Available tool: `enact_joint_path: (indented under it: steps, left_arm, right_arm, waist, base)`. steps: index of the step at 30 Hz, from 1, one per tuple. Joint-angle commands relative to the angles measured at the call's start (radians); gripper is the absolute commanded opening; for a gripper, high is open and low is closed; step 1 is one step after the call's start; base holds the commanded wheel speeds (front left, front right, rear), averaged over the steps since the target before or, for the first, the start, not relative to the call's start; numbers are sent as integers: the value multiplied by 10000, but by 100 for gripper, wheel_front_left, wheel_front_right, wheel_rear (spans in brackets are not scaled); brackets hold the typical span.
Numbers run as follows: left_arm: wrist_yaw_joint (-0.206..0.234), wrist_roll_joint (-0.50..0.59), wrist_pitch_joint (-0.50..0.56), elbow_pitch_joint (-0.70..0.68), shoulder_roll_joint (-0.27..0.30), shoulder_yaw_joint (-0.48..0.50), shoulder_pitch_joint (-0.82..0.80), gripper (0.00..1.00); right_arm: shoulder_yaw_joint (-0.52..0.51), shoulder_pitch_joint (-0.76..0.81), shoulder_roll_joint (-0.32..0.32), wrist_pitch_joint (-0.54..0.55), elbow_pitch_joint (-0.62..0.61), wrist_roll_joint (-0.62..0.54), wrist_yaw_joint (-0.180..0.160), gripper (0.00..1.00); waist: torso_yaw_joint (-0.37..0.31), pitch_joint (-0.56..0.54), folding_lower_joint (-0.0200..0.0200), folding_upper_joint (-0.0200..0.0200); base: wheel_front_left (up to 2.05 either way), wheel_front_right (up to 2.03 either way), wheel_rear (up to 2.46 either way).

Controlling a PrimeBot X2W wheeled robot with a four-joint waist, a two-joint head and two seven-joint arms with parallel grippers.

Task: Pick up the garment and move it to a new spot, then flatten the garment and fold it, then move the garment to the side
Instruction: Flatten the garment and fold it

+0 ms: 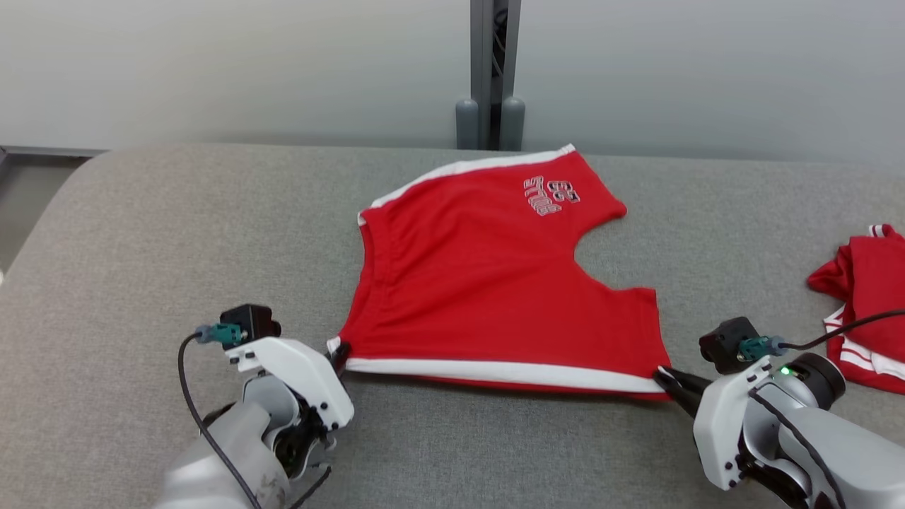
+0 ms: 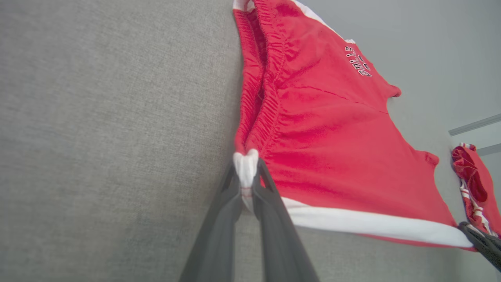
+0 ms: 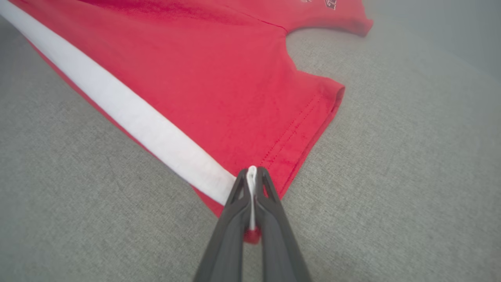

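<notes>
- The red shorts (image 1: 488, 283) lie spread near the middle of the grey tabletop (image 1: 177, 233). Only their near edge is raised a little off it.
- The left jaws are closed tight on the near waistband corner, with the bunched white end of the stripe (image 1: 495, 373) pinched between them.
- The right jaws are fully closed on the near leg-hem corner, with a thin fold of white and red cloth between them.
- The step looks like a pull: the spread shorts are to slide over the table toward the robot.
- To do it well, pull both corners together and level, with the stripe taut enough between them that it does not sag.
- Draw the edge straight toward the robot, low over the table, so the shorts slide along with it.
- A second red garment (image 1: 866, 297) lies to the right, near the right jaws. Give it room.
- The shorts lie sideways to the robot, with the waistband to its left and the leg openings to its right.
- Their long axis runs left to right, slightly skewed, since the far leg with the lettering (image 1: 550, 194) angles away to the right.
</notes>
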Motion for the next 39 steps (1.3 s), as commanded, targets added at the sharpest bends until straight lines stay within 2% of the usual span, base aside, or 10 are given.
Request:
enact_joint_path:
  steps: [1,6,13,16,20,22,24,28,33,39]
  left_arm:
    - [-61,77,42,48,233,-68,253,0]
    - [-181,136,197,-141,413,-203,664,0]
    - [-221,313,8,-755,910,-434,1317,0]
    - [-239,377,239,-1454,1264,-629,1831,0]
    - [-239,373,202,-2267,1731,-699,2409,0]
    - [-129,266,309,-2804,1947,-676,2712,0]
    - [50,119,403,-3435,2227,-618,3036,0]
    - [681,-74,396,-4999,2904,-489,3652,0]
    - [1670,-541,378,-7125,3605,-43,4053,0]
    - [2592,-1506,448,-9263,4211,883,4288,0]
  right_arm:
    - [281,101,-435,273,-266,448,-5,0]
    - [856,87,-1059,795,-1094,1301,-5,0]
    - [1215,348,-1926,1077,-2307,1716,-7,0]
    - [1287,633,-2368,1540,-3053,2098,-7,0]
    - [1350,1026,-2857,2084,-3959,1965,-7,0]
    - [1354,1218,-3065,2380,-4436,2165,-5,0]
    - [1354,1404,-3266,2720,-4844,2343,-5,0]
    - [1303,1597,-3561,2977,-5394,2683,-5,0]
    - [989,1522,-3619,2808,-5491,2768,-5,0]
    - [366,1208,-3694,2501,-5408,2920,-5,0]
  waist:
    - [102,-275,0,0]
    - [154,-575,0,0]
    - [297,-809,0,0]
    - [335,-913,0,0]
    - [354,-950,0,0]
    - [344,-952,0,0]
    - [328,-948,0,0]
    - [293,-908,0,0]
    - [344,-866,0,0]
    - [403,-825,0,0]
  base:
    - [0,0,0]
    - [0,0,0]
    - [0,0,0]
    - [0,0,0]
    - [0,0,0]
    - [0,0,0]
    - [0,0,0]
    - [0,0,0]
    - [0,0,0]
    - [0,0,0]
